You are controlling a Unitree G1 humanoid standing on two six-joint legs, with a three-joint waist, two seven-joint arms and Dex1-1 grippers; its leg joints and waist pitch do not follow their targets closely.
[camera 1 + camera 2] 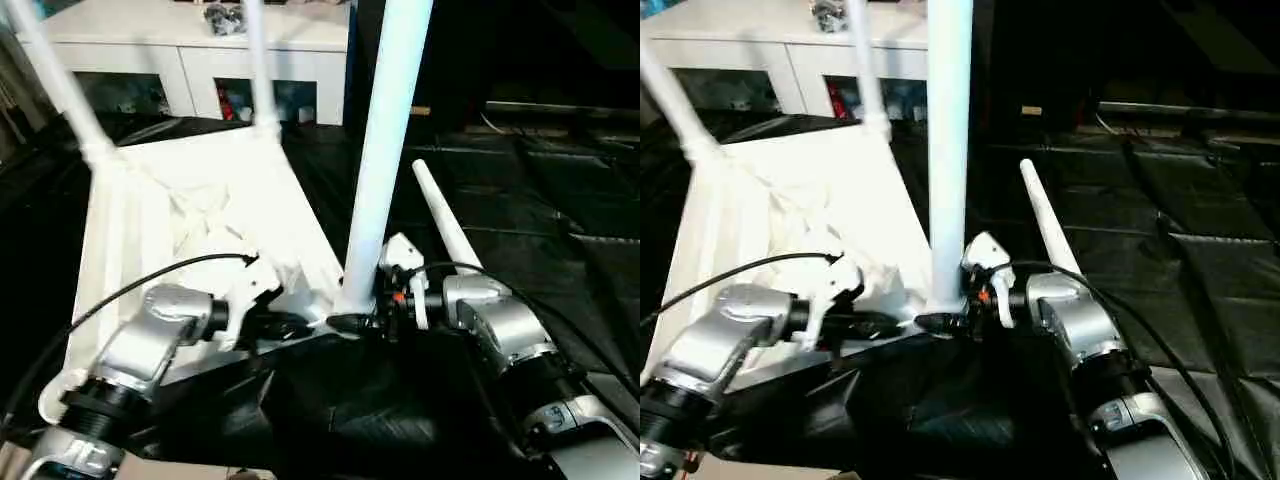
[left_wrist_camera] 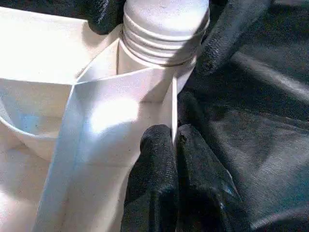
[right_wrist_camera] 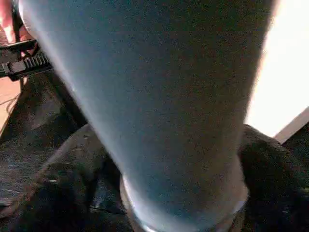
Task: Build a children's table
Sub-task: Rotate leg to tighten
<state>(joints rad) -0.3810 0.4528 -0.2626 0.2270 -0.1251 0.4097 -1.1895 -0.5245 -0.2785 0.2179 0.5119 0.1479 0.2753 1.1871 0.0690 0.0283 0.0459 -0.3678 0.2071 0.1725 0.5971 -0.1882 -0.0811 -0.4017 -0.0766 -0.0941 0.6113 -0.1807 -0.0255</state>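
The white tabletop (image 1: 130,220) lies upside down on the floor, ribbed underside up. Two legs (image 1: 60,80) (image 1: 258,60) stand in its far corner sockets. A third leg (image 1: 385,150) stands upright at the near right corner, its threaded end (image 2: 164,29) at the socket. My right gripper (image 1: 355,322) is open, one finger on each side of that leg's (image 3: 159,96) base. At the same corner, my left gripper (image 2: 174,145) is shut on the tabletop's thin rim. A fourth leg (image 1: 445,225) lies loose on the floor to the right.
Black sheeting (image 1: 540,180) covers the floor around the table. A white glass-door cabinet (image 1: 200,50) stands along the back, close behind the far legs. Cables run over both silver forearms.
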